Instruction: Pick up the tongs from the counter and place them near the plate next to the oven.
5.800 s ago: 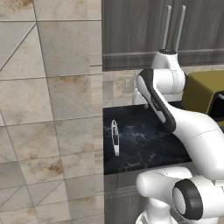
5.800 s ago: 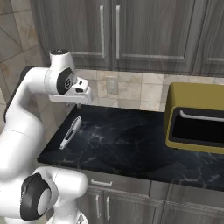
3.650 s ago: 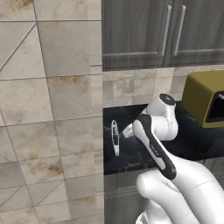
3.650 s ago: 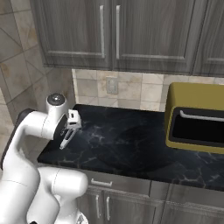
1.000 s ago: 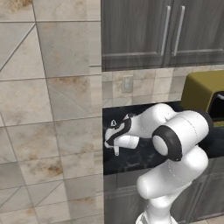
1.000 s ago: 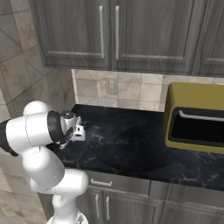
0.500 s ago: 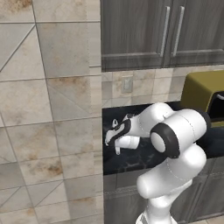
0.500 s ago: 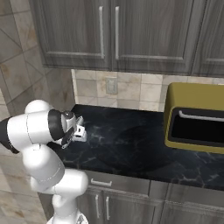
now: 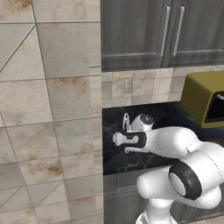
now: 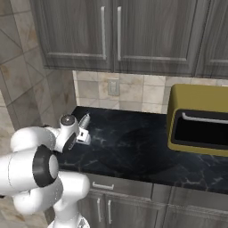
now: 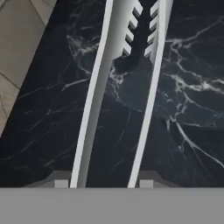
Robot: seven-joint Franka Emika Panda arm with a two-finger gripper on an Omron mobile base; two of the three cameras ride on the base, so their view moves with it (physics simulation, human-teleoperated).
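The silvery tongs are held lengthwise low over the glossy black counter, at its left end beside the tiled wall. Their toothed tips point toward the backsplash. My gripper reaches low over the counter and is shut on the tongs, one fingertip pressed against the outside of each arm near the joined end. From the right base camera the tongs' tips stick out beyond the hand. I cannot tell whether the tongs are off the stone. The plate is out of view.
An olive-yellow boxy appliance stands on the right part of the counter. A tiled wall closes off the counter's left end. Dark grey upper cabinets hang above the backsplash with its outlet.
Over the last second the fingers have closed in onto the tongs' two arms. The arm itself has moved and the tongs have shifted a little with the hand.
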